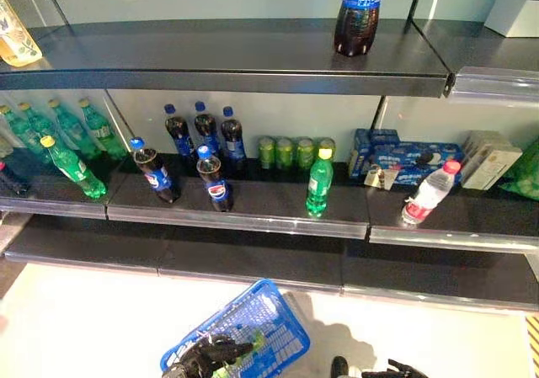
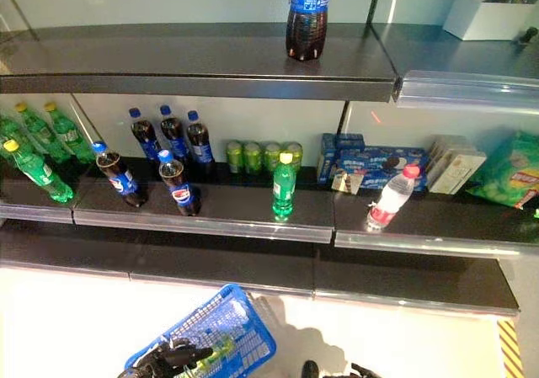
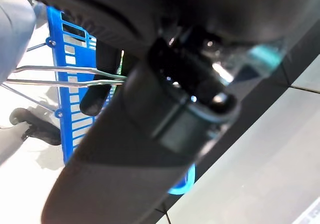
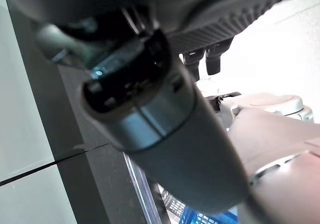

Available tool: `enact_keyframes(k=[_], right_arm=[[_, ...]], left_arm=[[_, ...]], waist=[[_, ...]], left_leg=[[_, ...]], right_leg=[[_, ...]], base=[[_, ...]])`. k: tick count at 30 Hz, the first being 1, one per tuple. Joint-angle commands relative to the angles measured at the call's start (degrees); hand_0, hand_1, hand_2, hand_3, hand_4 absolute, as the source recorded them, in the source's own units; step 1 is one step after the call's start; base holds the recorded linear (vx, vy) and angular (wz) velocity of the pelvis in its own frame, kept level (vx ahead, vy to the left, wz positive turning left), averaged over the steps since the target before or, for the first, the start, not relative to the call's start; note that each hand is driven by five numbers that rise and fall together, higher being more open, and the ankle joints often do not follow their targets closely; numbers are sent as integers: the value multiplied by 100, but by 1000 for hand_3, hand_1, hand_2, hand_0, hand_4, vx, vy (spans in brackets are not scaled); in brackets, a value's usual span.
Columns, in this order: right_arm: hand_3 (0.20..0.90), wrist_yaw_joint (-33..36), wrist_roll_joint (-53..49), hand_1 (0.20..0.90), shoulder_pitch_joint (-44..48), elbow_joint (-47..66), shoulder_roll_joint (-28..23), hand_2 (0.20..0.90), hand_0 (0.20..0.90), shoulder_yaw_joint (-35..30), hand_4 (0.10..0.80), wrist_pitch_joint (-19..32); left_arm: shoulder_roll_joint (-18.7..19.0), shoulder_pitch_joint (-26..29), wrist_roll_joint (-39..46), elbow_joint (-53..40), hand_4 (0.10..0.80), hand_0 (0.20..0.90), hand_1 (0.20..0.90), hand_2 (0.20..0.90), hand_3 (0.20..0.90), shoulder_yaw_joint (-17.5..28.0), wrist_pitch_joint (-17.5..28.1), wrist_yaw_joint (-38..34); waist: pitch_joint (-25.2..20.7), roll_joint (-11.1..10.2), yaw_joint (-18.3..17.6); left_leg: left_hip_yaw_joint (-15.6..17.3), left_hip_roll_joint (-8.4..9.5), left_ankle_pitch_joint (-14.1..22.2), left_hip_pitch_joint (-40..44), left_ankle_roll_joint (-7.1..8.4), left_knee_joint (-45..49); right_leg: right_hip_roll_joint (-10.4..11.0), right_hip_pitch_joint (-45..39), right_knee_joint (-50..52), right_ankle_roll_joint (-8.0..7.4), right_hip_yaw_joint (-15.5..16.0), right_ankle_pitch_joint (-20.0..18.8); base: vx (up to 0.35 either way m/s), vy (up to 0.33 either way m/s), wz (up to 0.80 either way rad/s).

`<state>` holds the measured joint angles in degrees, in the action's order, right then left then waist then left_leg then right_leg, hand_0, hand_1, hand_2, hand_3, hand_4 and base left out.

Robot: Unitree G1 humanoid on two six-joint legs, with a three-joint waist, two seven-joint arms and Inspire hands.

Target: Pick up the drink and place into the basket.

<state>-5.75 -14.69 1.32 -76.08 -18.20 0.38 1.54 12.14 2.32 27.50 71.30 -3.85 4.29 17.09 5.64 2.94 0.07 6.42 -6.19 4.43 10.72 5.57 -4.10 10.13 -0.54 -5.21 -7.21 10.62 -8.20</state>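
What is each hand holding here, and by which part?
The left hand grips the blue basket by its wire handle. The right hand barely shows; it is open and holds nothing.

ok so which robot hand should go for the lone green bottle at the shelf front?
Right, likely. The left robot hand is busy at the blue basket. The right robot hand is low on the right, shows nothing in it, and is nearer the green bottle.

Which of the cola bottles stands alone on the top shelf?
The large cola bottle with the blue label, alone on the top shelf; the other cola bottles are smaller, clustered one shelf below.
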Motion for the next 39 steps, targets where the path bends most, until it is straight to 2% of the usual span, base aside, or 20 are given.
enact_keyframes(k=[1, 7, 9, 12, 14, 18, 19, 22, 25, 26, 30, 36, 39], right_arm=[[900, -5, -16, 900, 335, -314, -204, 900, 900, 70, 800, 30], [900, 18, -42, 900, 663, -262, -279, 900, 900, 161, 800, -32], [900, 51, -49, 900, 817, -188, -342, 900, 900, 211, 800, 73], [900, 19, -255, 900, 984, -33, -414, 900, 900, 214, 800, 91], [900, -65, -306, 900, 1085, -36, -493, 900, 900, 259, 800, 175], [900, -120, -365, 900, 1101, -47, -539, 900, 900, 275, 800, 275], [900, -113, -588, 900, 1182, -1, -578, 900, 900, 325, 800, 516], [900, -136, -824, 900, 1318, 260, -580, 900, 900, 413, 800, 926], [900, -171, -1022, 900, 1440, 454, -617, 900, 900, 450, 800, 1085], [900, -255, -1269, 900, 1568, 767, -639, 900, 900, 511, 800, 1311], [900, -240, -1387, 900, 1633, 1916, -639, 900, 900, 658, 800, 1647], [900, 181, -900, 900, 1618, 4751, -777, 900, 900, 1132, 800, 1644], [900, 229, -471, 900, 1702, 5527, -887, 900, 900, 1230, 800, 1751]], left_arm=[[700, 264, 3, -88, 100, 300, 300, 300, 200, -110, 416, 104], [620, 546, 278, -138, 100, 300, 300, 300, 200, -256, 459, -36], [573, 711, 460, -220, 100, 300, 300, 300, 200, -299, 467, -105], [633, 905, 534, -254, 100, 300, 300, 300, 200, -391, 500, -84], [699, 1033, 666, -245, 100, 300, 300, 300, 200, -483, 503, -103], [732, 1048, 710, -286, 100, 300, 300, 300, 200, -508, 508, -72], [783, 1116, 740, -329, 100, 300, 300, 300, 200, -607, 540, -87], [827, 1150, 816, -400, 100, 300, 300, 300, 200, -670, 562, -107], [856, 1176, 854, -435, 100, 300, 300, 300, 200, -716, 579, -127], [888, 1202, 940, -515, 100, 300, 300, 300, 200, -762, 557, -195], [907, 1108, 949, -776, 100, 300, 300, 300, 200, -846, 513, -299], [935, 910, 1139, -1112, 100, 300, 300, 300, 200, -863, 563, -438], [941, 901, 1177, -1192, 100, 300, 300, 300, 200, -836, 575, -412]], waist=[[298, -160, 83], [724, -128, 53], [1043, -159, 84], [1406, -223, 110], [1618, -256, 100], [1695, -274, 98], [1812, -290, 123], [1857, -301, 132], [1897, -298, 151], [1928, -307, 164], [1927, -329, 192], [1952, -412, 128], [1981, -414, 104]], left_leg=[[169, 17, -263, -599, -44, -11], [138, -28, -456, -1035, -11, -76], [87, -60, -550, -1374, -3, 36], [-71, -98, -531, -2062, 20, 802], [-246, -148, -410, -2553, 66, 1515], [-316, -176, -290, -2748, 85, 1855], [-431, -188, -111, -3082, 72, 2334], [-475, -206, 70, -3401, 56, 2774], [-485, -217, 173, -3550, 44, 2990], [-506, -226, 239, -3700, 22, 3166], [-561, -221, 294, -3816, -7, 3279], [-597, -206, 216, -3828, -36, 3200], [-607, -198, 139, -3824, -44, 3101]], right_leg=[[407, -36, 329, -356, -164, 498], [358, 429, 238, -314, -267, 314], [382, 796, 421, -274, -278, 293], [482, 1327, 1068, -222, -305, 385], [541, 1720, 1624, -156, -341, 550], [592, 1876, 1863, -137, -350, 647], [651, 2229, 2351, -106, -379, 796], [644, 2587, 2817, -74, -439, 959], [640, 2786, 3114, -77, -480, 1056], [620, 2979, 3393, -64, -532, 1150], [596, 3161, 3651, -54, -600, 1248], [556, 3239, 3661, -55, -615, 1219], [539, 3253, 3604, -66, -599, 1195]], base=[[-43, 6, 0], [-157, 14, 3], [-215, -13, 0], [-290, -51, -1], [-245, -52, 3], [-101, -34, -1], [-213, -75, 7], [-162, -52, 14], [-80, -13, -3], [-70, -18, -10], [-32, -14, 1], [-5, -1, 2], [-19, 12, 4]])
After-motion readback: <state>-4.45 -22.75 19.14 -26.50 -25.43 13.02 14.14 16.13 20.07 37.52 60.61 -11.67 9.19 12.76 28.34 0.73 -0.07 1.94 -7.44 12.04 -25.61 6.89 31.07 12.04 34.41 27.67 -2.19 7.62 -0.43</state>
